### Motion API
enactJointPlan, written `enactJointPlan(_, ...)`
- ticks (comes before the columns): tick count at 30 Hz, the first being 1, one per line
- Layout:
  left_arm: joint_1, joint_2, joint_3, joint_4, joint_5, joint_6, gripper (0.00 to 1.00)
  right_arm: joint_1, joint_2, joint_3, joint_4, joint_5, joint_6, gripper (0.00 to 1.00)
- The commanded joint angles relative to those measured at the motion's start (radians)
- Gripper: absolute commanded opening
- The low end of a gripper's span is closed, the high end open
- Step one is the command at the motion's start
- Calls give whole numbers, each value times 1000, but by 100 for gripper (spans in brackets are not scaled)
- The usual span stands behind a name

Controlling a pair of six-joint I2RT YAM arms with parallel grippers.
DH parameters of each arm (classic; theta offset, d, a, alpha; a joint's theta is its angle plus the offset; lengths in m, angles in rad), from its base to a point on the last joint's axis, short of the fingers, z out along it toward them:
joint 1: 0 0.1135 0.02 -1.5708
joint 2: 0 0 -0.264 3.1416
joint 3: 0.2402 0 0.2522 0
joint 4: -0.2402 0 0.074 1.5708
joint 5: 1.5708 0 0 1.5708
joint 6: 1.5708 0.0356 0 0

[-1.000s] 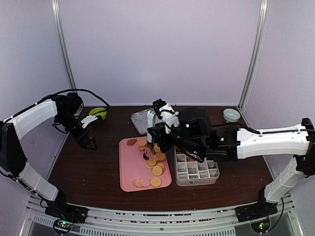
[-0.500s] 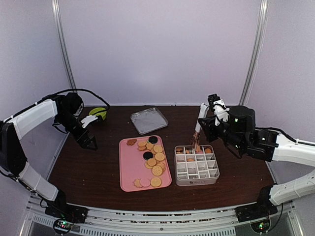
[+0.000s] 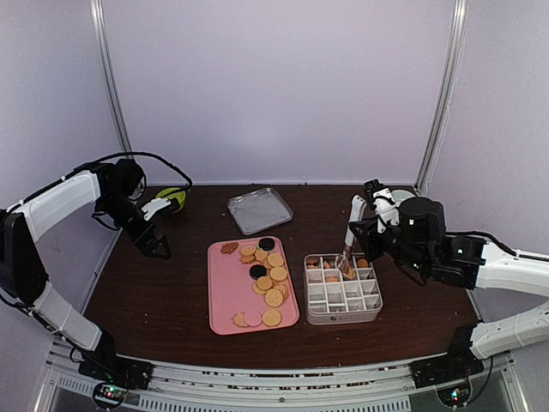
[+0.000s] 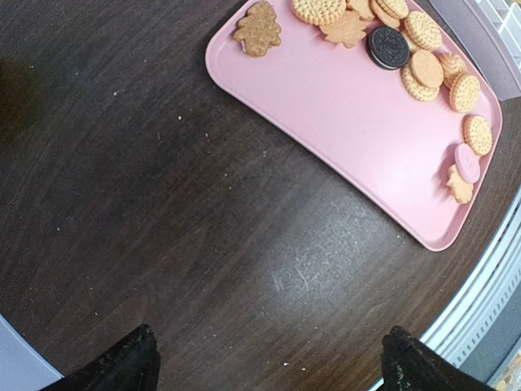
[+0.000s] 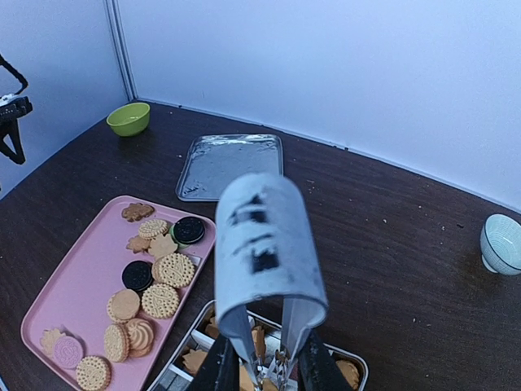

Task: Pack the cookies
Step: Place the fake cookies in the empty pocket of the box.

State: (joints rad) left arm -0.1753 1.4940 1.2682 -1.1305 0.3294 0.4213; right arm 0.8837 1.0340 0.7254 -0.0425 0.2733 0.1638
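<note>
My right gripper (image 5: 269, 368) is clenched on the tongs (image 5: 262, 244), upright, tips in the box's (image 3: 343, 311) back row, perhaps pinching a cookie; loose cookies (image 3: 264, 276) lie on the tray (image 3: 225, 300) leftward, nearer these tongs than my released left gripper (image 4: 269, 358).
</note>
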Motion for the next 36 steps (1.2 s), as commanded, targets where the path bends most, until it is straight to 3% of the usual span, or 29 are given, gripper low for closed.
enactJointPlan(1,8,6,28,-7,15,4,98,-18,-2,-4,33,-33,-6,0)
enactJointPlan(11,8,7,25,-7,11,2,98,-34,-1,-25,37,-74,-39,3)
enactJointPlan(19,8,6,20,-7,11,1,98,-41,-17,-12,11,-72,-75,19)
enactJointPlan(36,9,5,20,-7,10,-1,98,-75,-7,31,-23,-163,-129,23)
